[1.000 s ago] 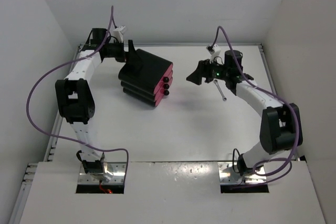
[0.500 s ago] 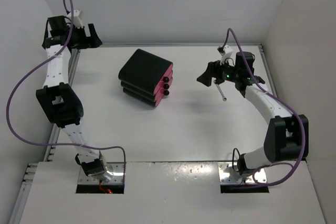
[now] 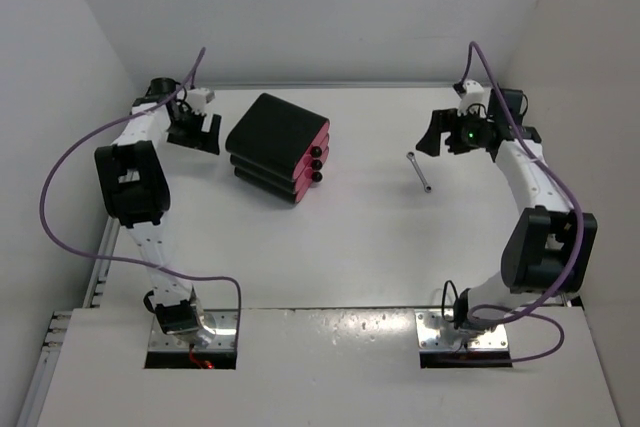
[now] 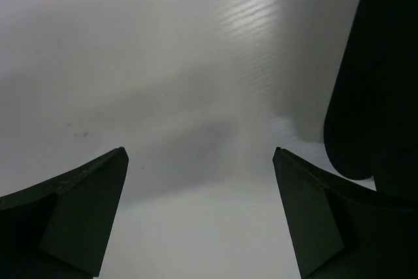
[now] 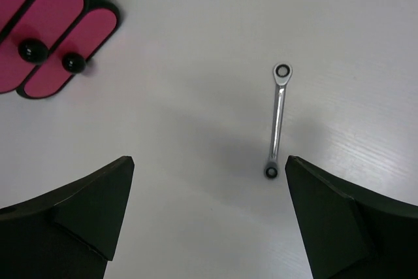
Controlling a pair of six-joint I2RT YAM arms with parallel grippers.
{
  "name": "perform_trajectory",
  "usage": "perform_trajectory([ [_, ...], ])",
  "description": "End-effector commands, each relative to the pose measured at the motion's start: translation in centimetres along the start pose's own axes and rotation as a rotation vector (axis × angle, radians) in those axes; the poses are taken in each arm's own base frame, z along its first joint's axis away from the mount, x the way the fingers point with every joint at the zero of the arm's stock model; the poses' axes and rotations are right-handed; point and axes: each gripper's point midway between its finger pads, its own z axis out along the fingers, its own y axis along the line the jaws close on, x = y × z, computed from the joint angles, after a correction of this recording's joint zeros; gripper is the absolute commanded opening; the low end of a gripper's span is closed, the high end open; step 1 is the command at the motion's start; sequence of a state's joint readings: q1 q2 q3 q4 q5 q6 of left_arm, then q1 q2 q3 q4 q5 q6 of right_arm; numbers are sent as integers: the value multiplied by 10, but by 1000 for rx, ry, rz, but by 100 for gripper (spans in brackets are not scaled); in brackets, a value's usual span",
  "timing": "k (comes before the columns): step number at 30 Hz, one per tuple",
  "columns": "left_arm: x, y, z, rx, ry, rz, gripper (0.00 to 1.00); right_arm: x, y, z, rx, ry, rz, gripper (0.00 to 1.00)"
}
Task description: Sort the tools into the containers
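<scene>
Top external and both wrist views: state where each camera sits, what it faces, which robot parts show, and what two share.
Top external: above and behind bases, looking down on table, cabinet, wrench; left arm, right arm show.
Left wrist: on left arm, facing the table; left end effector shows, open.
Right wrist: on right arm, facing wrench; right end effector shows, open.
Shared: top external and right wrist show wrench and drawers.

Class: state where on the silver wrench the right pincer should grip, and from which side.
Probably mid-shaft of the wrench, from above, closing across it: it lies flat on the table, slim, with a ring at each end.
</scene>
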State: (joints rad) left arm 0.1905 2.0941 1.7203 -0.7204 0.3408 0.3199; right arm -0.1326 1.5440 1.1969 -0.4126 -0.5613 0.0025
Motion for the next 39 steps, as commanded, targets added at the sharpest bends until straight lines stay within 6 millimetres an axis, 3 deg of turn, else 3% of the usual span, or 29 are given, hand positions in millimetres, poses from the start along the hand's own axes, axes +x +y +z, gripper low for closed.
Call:
perform_trajectory([
  [1,-5,-32,14,77,5,117,100,22,9,-5,-104,52,-36,100],
  [3,0,-48,30,107,36,136,100,21,8,-9,-116,36,-68,100],
  [5,-1,-60,37,144,37,138,100,37,8,-10,-157,102,-85,100],
  [6,-5,-75,49,172,44,155,100,45,-4,-9,-155,160,-61,100],
  [8,-10,-85,52,183,41,176,100,54,-10,-6,-155,186,-27,100],
  [10,-7,-98,60,193,60,200,100,49,-25,-9,-100,172,-7,100],
  [18,5,-141,60,234,62,254,100,57,-61,-4,44,215,-29,100],
  [19,5,-149,60,249,61,250,100,68,-64,0,41,248,-17,100],
  [22,6,-159,58,267,65,234,100,69,-72,6,72,287,-19,96],
  [27,6,-193,58,289,71,223,100,75,-76,13,110,342,-39,84],
  [31,12,-202,58,259,54,172,100,73,-74,20,131,359,-87,78],
  [32,4,-203,56,254,29,157,100,76,-72,24,122,370,-89,78],
  [34,13,-207,57,218,43,151,100,76,-67,32,115,392,-94,77],
  [35,6,-208,53,205,14,121,100,76,-67,32,112,399,-90,77],
  [36,10,-203,53,171,16,101,100,76,-62,35,103,402,-101,75],
  [38,-4,-194,44,129,-39,55,100,84,-56,44,88,432,-111,74],
  [39,-10,-179,40,78,-59,25,100,83,-58,47,99,441,-121,72],
])
